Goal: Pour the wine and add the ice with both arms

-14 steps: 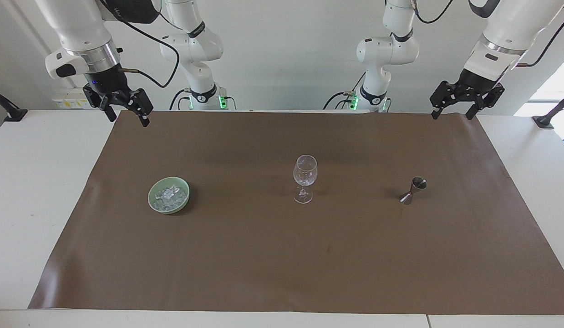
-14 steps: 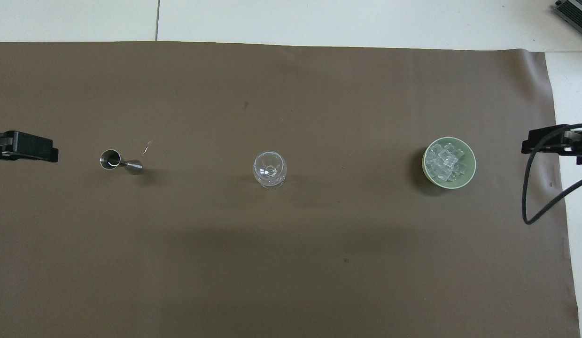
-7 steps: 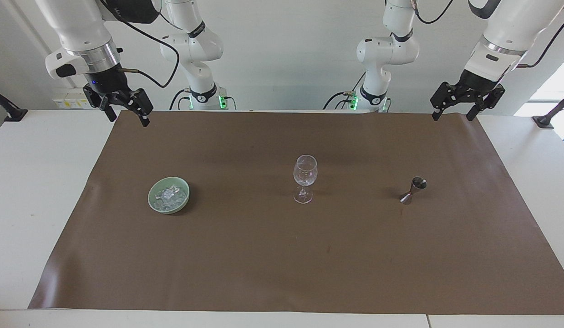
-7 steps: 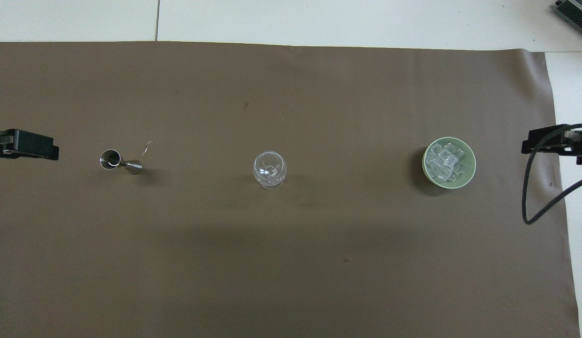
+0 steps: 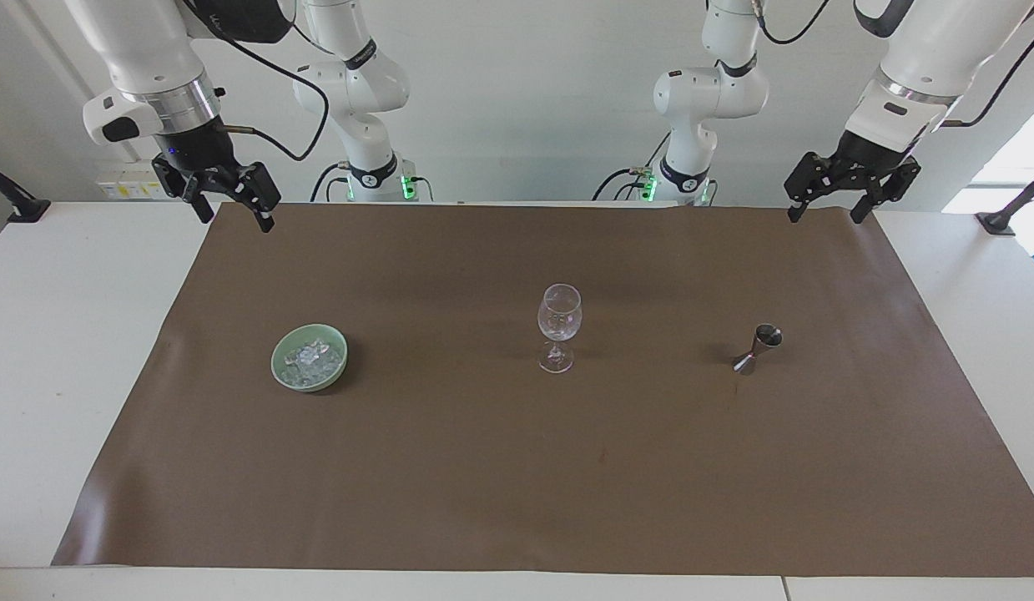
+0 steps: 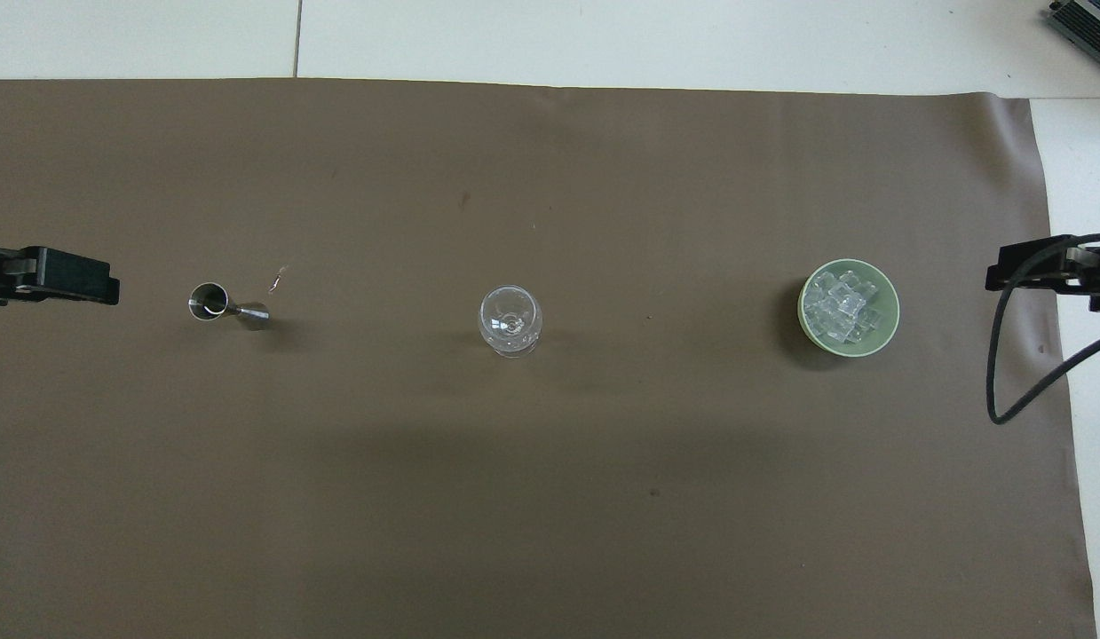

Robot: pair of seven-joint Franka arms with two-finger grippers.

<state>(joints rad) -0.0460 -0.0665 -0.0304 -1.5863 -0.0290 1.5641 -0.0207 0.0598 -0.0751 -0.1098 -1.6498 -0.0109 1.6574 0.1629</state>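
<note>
Left gripper [image 5: 840, 192], black two-fingered claw on white arm, hangs released and empty over mat edge at its own end; small steel hourglass jigger [image 5: 758, 348] stands upright on brown mat [image 5: 517, 492] below and ahead of it, likely staged for pouring. Right gripper [image 5: 229, 194], same build, fingers spread, empty, over its own mat edge; pale green bowl [image 5: 276, 361] holding ice [image 5: 310, 359], heaped clear chunks, sits ahead of it. Clear stemmed wine glass [image 5: 559, 326], apparently empty, stands between both claws, reachable by either arm. Nothing grasped yet.
</note>
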